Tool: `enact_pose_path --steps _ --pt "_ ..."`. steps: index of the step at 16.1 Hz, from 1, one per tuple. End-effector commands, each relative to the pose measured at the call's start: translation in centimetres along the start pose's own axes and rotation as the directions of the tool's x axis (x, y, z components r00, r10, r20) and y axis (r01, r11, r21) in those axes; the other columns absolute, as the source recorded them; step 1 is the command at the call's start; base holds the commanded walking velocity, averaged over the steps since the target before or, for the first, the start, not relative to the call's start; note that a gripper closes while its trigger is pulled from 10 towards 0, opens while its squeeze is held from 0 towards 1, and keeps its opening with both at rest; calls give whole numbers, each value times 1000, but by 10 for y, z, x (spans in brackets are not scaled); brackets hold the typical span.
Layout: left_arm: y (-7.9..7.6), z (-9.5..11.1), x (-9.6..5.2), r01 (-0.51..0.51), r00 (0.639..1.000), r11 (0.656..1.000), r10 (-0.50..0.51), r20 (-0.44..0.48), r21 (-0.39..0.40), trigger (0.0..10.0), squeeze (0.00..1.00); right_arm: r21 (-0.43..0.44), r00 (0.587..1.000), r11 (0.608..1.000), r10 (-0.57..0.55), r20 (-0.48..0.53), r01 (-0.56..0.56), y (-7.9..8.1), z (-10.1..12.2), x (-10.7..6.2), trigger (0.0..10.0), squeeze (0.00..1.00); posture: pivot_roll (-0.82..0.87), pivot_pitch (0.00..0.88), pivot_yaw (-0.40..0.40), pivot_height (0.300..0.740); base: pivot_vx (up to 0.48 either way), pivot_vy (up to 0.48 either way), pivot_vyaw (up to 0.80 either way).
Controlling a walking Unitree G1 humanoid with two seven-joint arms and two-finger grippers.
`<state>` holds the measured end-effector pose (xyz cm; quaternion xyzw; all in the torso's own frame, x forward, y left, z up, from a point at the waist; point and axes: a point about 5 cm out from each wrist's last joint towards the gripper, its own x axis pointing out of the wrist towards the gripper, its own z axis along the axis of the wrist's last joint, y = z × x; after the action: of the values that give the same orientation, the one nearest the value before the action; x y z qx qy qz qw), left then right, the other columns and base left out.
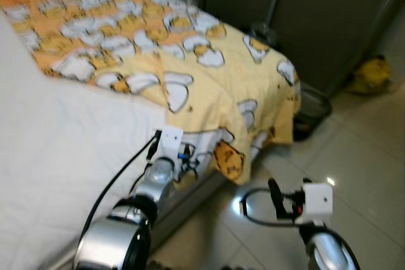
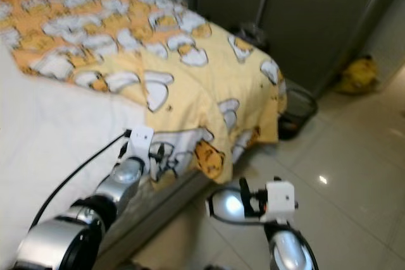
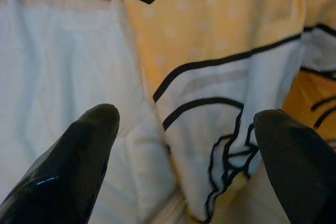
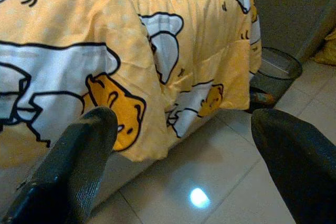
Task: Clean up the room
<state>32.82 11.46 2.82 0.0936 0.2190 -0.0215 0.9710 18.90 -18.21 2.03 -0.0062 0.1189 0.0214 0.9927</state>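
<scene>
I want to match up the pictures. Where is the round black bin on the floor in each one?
Left eye view: the bin is right of middle, on the floor by the bed's far corner.
Right eye view: just right of middle, at the same corner.
Left wrist view: not in it.
Right wrist view: near the right edge.
Shared landmark: the yellow blanket hanging beside it.

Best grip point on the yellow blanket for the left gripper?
Take the yellow blanket at its loose folded corner hanging over the bed edge, coming from the foot side. The open left gripper already straddles that edge beside the white sheet; probably close there.
</scene>
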Motion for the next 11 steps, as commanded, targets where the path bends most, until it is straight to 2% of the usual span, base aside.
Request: enact_pose_path --steps 1,2,4,10,11 --pt "2 11 3 -28 999 999 29 18 -26 10000 0 -16 1000 1000 1 15 -1 -2 7 -1 10000 0 -189 136 -48 736 0 0 0" --pt "3 14 4 -45 999 996 46 16 -82 10000 0 -16 1000 1000 -3 11 3 -3 10 -11 10000 0 -213 171 -61 736 0 0 0" --pt "-2 14 3 -27 1000 991 28 5 -128 10000 0 -8 1000 1000 -8 -12 8 -1 14 -29 10000 0 -229 218 -71 736 0 0 0" --pt "-7 5 1 -33 999 994 32 -13 -106 10000 0 12 994 1000 20 -105 -19 12 9 -59 10000 0 -232 291 -85 736 0 0 0" --pt "-9 4 0 -29 1000 997 28 -14 -76 10000 0 12 992 1000 19 -121 -18 11 7 -61 10000 0 -232 301 -86 736 0 0 0"
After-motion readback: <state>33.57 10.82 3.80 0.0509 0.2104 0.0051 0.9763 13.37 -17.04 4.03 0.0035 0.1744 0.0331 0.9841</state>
